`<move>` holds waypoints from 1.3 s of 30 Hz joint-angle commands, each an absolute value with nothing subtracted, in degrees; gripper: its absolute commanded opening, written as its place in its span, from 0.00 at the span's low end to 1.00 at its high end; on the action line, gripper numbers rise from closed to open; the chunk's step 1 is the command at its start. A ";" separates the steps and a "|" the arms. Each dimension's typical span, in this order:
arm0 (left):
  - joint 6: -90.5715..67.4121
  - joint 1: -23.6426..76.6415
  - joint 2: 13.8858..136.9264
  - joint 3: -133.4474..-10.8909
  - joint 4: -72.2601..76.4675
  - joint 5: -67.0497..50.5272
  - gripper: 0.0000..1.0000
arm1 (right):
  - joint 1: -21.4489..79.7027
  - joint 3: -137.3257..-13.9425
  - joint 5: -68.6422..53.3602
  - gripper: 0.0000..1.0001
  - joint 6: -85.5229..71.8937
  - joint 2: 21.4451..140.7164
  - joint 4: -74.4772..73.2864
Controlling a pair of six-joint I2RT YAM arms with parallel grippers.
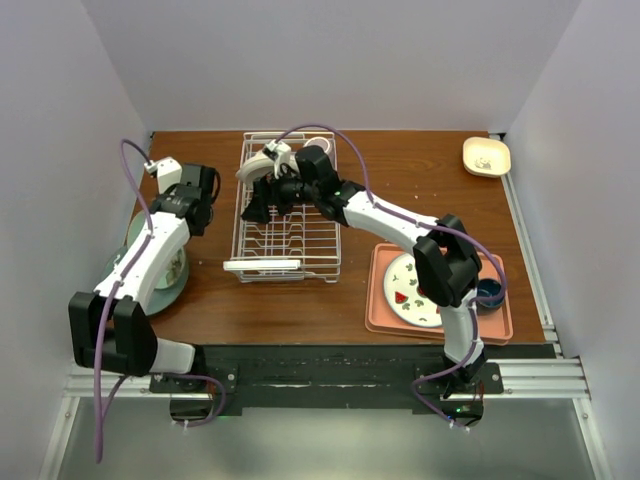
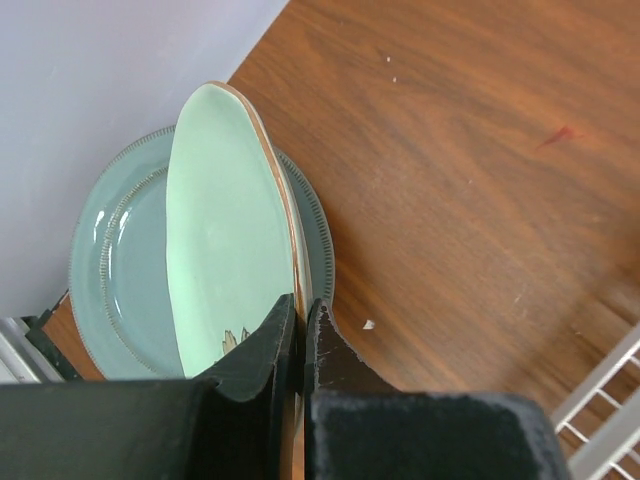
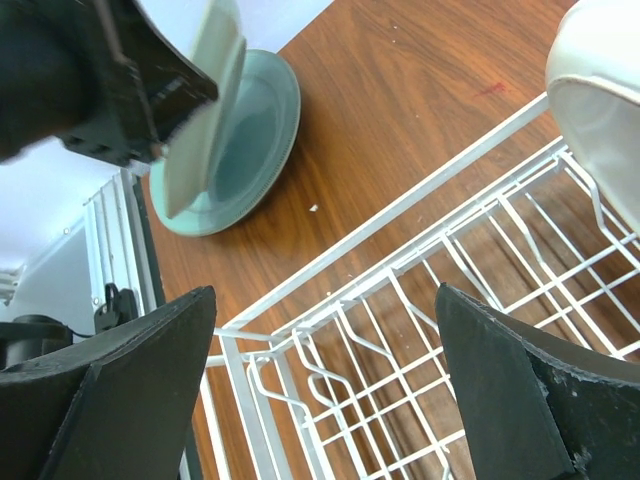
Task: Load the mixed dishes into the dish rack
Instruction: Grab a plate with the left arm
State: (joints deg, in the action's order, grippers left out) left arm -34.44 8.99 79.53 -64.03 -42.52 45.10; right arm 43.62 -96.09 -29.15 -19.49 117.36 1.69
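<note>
My left gripper [image 2: 300,315] is shut on the rim of a pale green plate [image 2: 225,230] and holds it tilted up on edge over a teal plate [image 2: 120,270] that lies flat on the table at the left. In the top view that gripper [image 1: 188,222] is left of the white wire dish rack [image 1: 290,262]. My right gripper [image 3: 325,295] is open and empty, hovering over the rack's wires [image 3: 400,330]; in the top view it [image 1: 268,205] is over the rack's far half. A white bowl [image 3: 600,90] sits in the rack's far end [image 1: 252,168].
A salmon-pink tray [image 1: 385,315] at the right holds a cream patterned plate [image 1: 412,290] and a dark blue cup [image 1: 490,293]. A small cream square dish [image 1: 487,155] sits at the back right. A wall runs close along the left of the plates.
</note>
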 commanded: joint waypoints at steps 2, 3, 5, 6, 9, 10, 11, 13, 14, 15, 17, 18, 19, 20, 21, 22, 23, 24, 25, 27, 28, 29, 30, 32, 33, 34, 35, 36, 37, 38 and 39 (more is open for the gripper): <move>-36.21 9.23 74.01 -69.17 -42.36 51.94 0.00 | 43.51 -96.42 -30.32 0.96 -16.53 113.38 3.25; -36.21 9.23 73.57 -69.34 -42.10 52.03 0.00 | 43.59 -96.33 -30.76 0.96 -16.26 113.29 3.34; -36.21 9.23 72.60 -69.69 -41.49 51.59 0.00 | 43.59 -95.54 -32.16 0.96 -15.12 112.94 4.91; -35.95 9.23 72.34 -69.70 -41.05 50.55 0.00 | 43.59 -95.02 -32.86 0.96 -14.68 112.24 5.62; -34.72 9.23 71.28 -69.70 -39.12 47.65 0.00 | 43.59 -93.17 -34.01 0.96 -11.96 110.31 7.29; -33.50 9.23 70.93 -69.70 -38.68 46.42 0.00 | 43.59 -92.73 -34.62 0.96 -11.26 109.87 7.47; -32.53 9.23 70.41 -69.61 -37.02 45.10 0.00 | 43.68 -92.03 -34.72 0.96 -9.42 109.34 7.73; -30.16 9.23 69.61 -69.35 -35.08 40.53 0.00 | 43.68 -91.15 -33.67 0.96 -7.83 107.50 7.91; -29.28 9.23 68.57 -69.08 -33.33 38.86 0.00 | 43.68 -90.53 -33.23 0.96 -6.26 106.88 7.82; -28.57 9.23 68.03 -69.00 -32.53 35.89 0.00 | 43.68 -90.27 -32.70 0.96 -5.72 106.44 7.74; -26.64 9.23 66.54 -68.99 -30.60 33.06 0.00 | 43.68 -90.17 -30.34 0.96 -4.75 105.21 7.04; -26.11 9.23 66.10 -69.08 -30.15 30.87 0.00 | 43.68 -90.18 -29.54 0.96 -4.66 104.77 6.86; -25.06 9.23 65.14 -69.26 -29.62 29.81 0.00 | 43.68 -90.18 -28.92 0.96 -4.48 104.50 6.51; -24.53 9.23 64.78 -69.52 -29.10 28.75 0.00 | 43.68 -90.09 -27.35 0.96 -4.48 104.07 5.98; -24.09 9.23 64.51 -69.78 -28.92 26.57 0.00 | 43.68 -90.26 -26.29 0.96 -4.48 103.71 5.63; -23.30 9.23 63.90 -70.22 -28.65 25.50 0.00 | 43.68 -90.35 -25.24 0.96 -4.57 103.45 5.19; -22.86 9.23 63.64 -70.49 -28.39 24.62 0.00 | 43.59 -90.35 -23.22 0.95 -4.48 102.93 4.32; -22.68 9.23 63.28 -70.66 -28.30 22.87 0.00 | 43.59 -90.61 -22.16 0.95 -4.57 102.83 3.87; -22.15 9.23 62.59 -70.93 -28.21 21.98 0.00 | 43.59 -90.96 -21.10 0.95 -4.74 102.66 3.26; -22.24 9.23 61.79 -71.19 -28.04 19.18 0.00 | 43.42 -91.23 -19.78 0.95 -5.01 102.05 1.59; -22.15 9.23 60.92 -71.45 -28.04 17.77 0.00 | 43.33 -91.58 -19.69 0.95 -5.44 101.87 1.15; -21.89 9.23 60.30 -71.46 -27.78 16.27 0.00 | 42.90 -91.76 -19.77 0.95 -5.62 101.69 0.45; -21.54 9.23 59.77 -71.46 -27.77 13.65 0.00 | 42.63 -91.76 -19.69 0.95 -5.97 100.99 0.18; -20.66 9.23 58.10 -71.54 -28.38 11.87 0.00 | 41.75 -91.67 -20.21 0.95 -6.68 100.38 0.18; -20.22 9.23 57.49 -71.54 -28.74 9.86 0.00 | 41.40 -91.76 -20.48 0.95 -6.77 99.59 0.18; -19.17 9.23 56.52 -71.54 -29.09 8.63 0.00 | 40.96 -91.67 -21.26 0.95 -6.85 99.23 0.18; -18.55 9.23 55.99 -71.46 -29.61 7.40 0.00 | 40.17 -91.67 -21.70 0.95 -6.86 98.79 -1.22; -18.02 9.23 55.55 -71.46 -29.97 4.69 0.00 | 39.64 -91.58 -22.32 0.95 -6.77 98.27 -1.40; -16.54 9.23 54.59 -71.28 -30.14 2.83 0.00 | 38.94 -91.41 -24.15 0.95 -6.25 97.13 -1.49; -15.91 9.23 54.15 -71.19 -30.23 1.16 0.00 | 37.72 -91.32 -25.30 0.95 -5.63 96.51 -1.76; -15.47 9.23 53.62 -71.10 -30.23 -1.55 0.00 | 37.01 -91.23 -26.88 0.95 -4.93 95.89 -1.76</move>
State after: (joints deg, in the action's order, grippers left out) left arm -20.93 9.08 57.54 -67.07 -35.68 8.67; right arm 40.03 -90.41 -22.68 -6.35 101.82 -1.37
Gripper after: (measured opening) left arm 0.054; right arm 0.953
